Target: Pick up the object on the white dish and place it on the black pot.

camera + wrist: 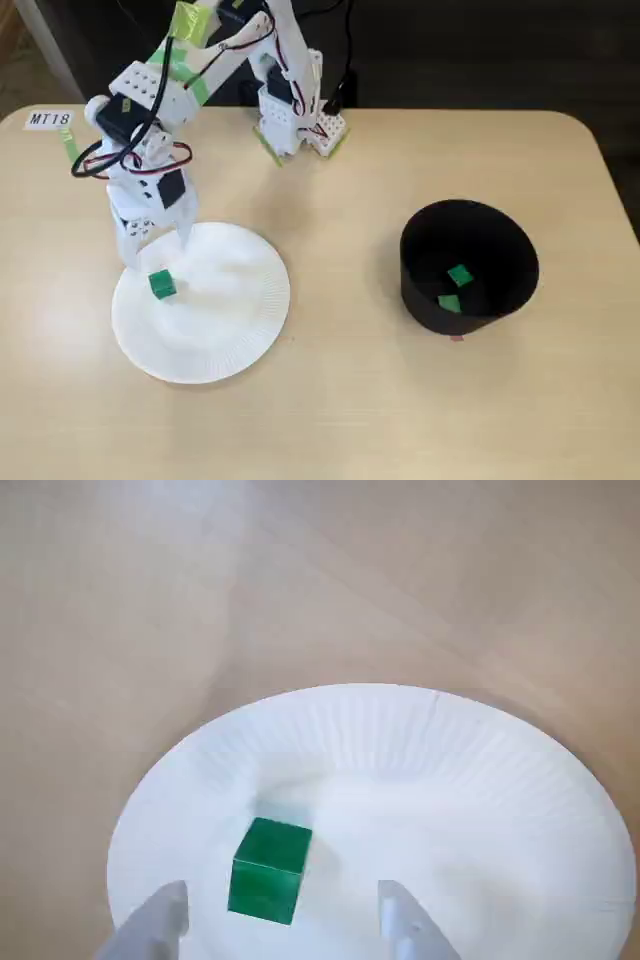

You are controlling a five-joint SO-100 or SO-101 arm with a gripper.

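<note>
While our end effector [157, 243] hovers wide open and empty over the white paper plate [232, 330], we see the green cube [162, 284] resting at the plate's ten o'clock — the black pot [425, 285] at three o'clock holds two more green pieces [459, 275].

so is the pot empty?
No. The fixed view shows two green cubes lying inside the pot. A third cube sits on the plate, between the open gripper's fingers.
</note>
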